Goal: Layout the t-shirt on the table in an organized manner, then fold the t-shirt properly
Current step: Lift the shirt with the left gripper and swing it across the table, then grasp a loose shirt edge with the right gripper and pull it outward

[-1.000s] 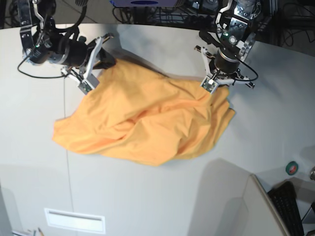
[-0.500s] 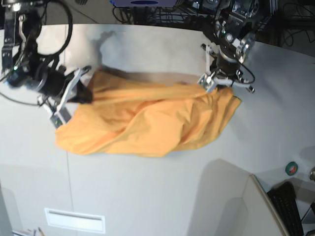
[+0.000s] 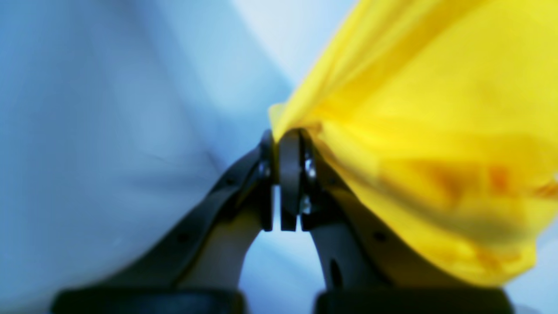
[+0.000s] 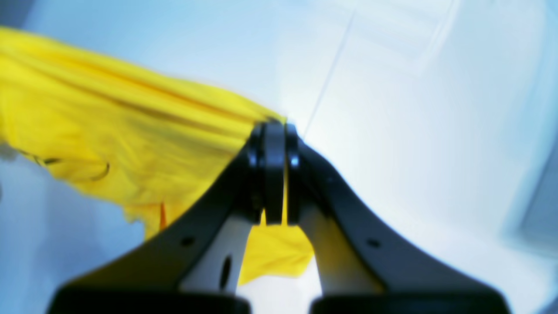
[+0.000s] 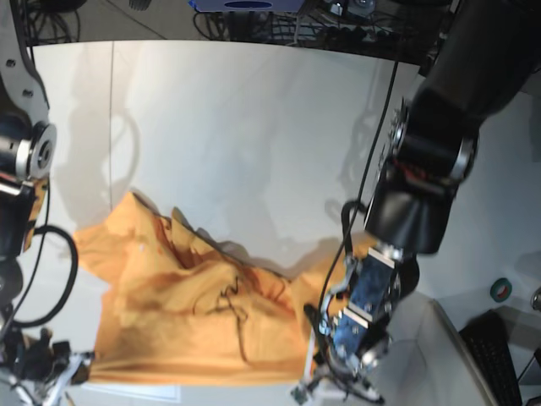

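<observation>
Surface (image 5: 254, 110): off-white tabletop with a thin dark seam line (image 5: 112, 127).
T-shirt (image 5: 177, 313): orange-yellow, rumpled, spread over the near part of the surface; black scribble marks (image 5: 226, 303) at its middle.
Left gripper (image 3: 285, 139): fingers pinching the t-shirt's edge at its right side.
Right gripper (image 4: 274, 126): fingers pinching the t-shirt's edge at its left side.

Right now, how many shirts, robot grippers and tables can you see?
T-shirt: 1
Grippers: 2, the left gripper and the right gripper, both shut on the shirt
Table: 1
Total: 4
</observation>
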Action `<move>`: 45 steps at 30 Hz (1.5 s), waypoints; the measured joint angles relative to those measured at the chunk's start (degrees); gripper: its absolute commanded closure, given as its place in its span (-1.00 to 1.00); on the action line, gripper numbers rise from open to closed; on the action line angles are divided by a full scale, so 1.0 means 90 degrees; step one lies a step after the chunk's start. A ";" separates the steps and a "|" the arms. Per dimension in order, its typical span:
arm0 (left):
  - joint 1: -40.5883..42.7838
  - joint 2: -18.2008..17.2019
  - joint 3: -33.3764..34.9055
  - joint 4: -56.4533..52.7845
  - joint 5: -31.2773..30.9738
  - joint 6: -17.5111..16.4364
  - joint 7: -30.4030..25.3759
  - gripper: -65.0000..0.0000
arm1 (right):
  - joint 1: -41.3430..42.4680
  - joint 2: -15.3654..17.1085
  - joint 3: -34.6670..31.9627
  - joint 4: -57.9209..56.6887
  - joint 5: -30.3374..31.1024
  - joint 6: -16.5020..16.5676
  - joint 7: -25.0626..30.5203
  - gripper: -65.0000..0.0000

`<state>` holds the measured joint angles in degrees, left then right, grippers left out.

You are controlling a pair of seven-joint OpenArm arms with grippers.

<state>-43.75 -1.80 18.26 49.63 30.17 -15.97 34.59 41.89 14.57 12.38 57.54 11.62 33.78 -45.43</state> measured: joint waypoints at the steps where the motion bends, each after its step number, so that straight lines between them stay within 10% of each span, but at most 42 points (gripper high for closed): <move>1: -0.0406 0.0100 -0.0027 -0.0172 -0.0010 -0.0010 -0.0073 1.00 | 0.0279 0.0104 0.0000 0.0032 -0.0010 0.0000 -0.0034 1.00; 7: -0.1178 0.0175 -0.0051 0.0950 0.0134 0.0083 0.0041 1.00 | 0.0670 0.0891 0.0104 0.2273 -0.0345 -0.0168 -0.0576 1.00; 14: 0.0619 -0.0340 0.0279 0.3555 0.0469 0.0124 0.0806 1.00 | -0.0964 0.0597 0.0435 0.4976 -0.0206 -0.0126 -0.1341 1.00; 21: 0.4017 -0.0578 0.0486 0.4660 0.1265 0.0015 0.0855 1.00 | -0.2965 -0.0393 0.0359 0.4539 -0.0097 -0.0012 -0.0413 1.00; 30: 0.7429 -0.1107 0.0228 0.6057 0.1535 0.0090 0.0784 1.00 | -0.3237 -0.0925 0.0270 0.2382 -0.0175 -0.0104 0.0192 1.00; 38: 0.8621 -0.1355 -0.0821 0.6295 0.1593 0.0449 0.0685 1.00 | -0.2803 -0.1149 -0.1545 0.0882 -0.0202 -0.0437 0.0653 1.00; 45: 0.9279 -0.1389 -0.1537 0.6149 0.1630 0.0469 -0.0719 1.00 | -0.2625 -0.1989 -0.1904 0.0828 -0.0177 -0.0782 0.0729 1.00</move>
<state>39.77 -14.31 4.43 104.97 44.84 -11.75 28.12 18.26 -3.33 -4.75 64.99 10.02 26.74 -38.87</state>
